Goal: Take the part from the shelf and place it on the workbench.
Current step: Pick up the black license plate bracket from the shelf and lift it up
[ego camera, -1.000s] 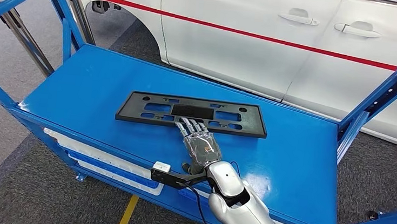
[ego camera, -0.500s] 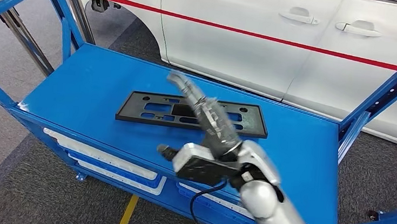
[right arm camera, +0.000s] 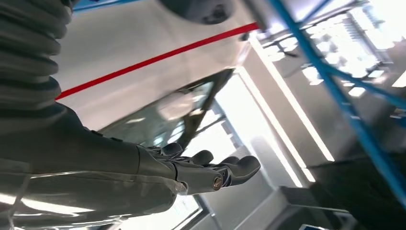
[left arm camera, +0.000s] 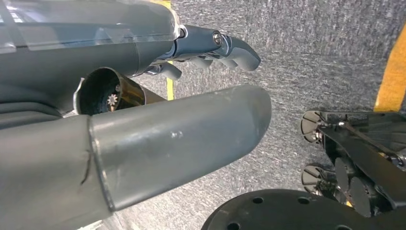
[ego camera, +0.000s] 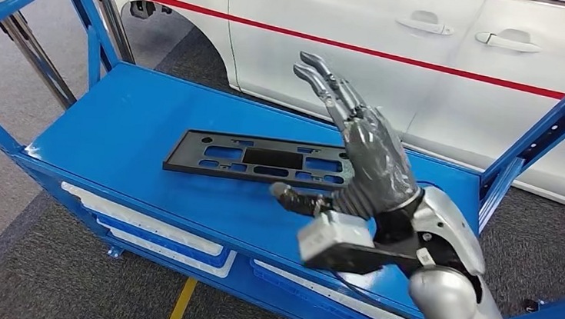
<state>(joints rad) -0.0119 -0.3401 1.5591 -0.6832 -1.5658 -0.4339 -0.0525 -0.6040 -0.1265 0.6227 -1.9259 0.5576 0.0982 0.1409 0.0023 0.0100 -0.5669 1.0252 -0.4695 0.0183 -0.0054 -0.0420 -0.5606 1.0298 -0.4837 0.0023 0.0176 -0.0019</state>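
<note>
The black part [ego camera: 264, 159] lies flat on the blue workbench [ego camera: 128, 127], long axis running left to right. Right hand [ego camera: 360, 162] is raised above it, fingers apart and holding nothing, hiding the part's right end. Left hand [left arm camera: 143, 120] also holds nothing, fingers apart.

Part [ego camera: 264, 160] lies flat on table [ego camera: 136, 116], roughly mid-surface, long side running left-right. Right hand [ego camera: 368, 163] is raised above table's right half, in front of & over part's right end, not touching it, fingers apart & nothing in them; wrist & arm come in from lower right. Car [ego camera: 366, 51] stands behind table, along its far edge. Frame posts [ego camera: 91, 19] rise at table's left & right ends. Lower shelf w/ trays [ego camera: 150, 229] sits under table top. Left hand [left arm camera: 143, 120] hangs over floor [left arm camera: 297, 57], away from table
</note>
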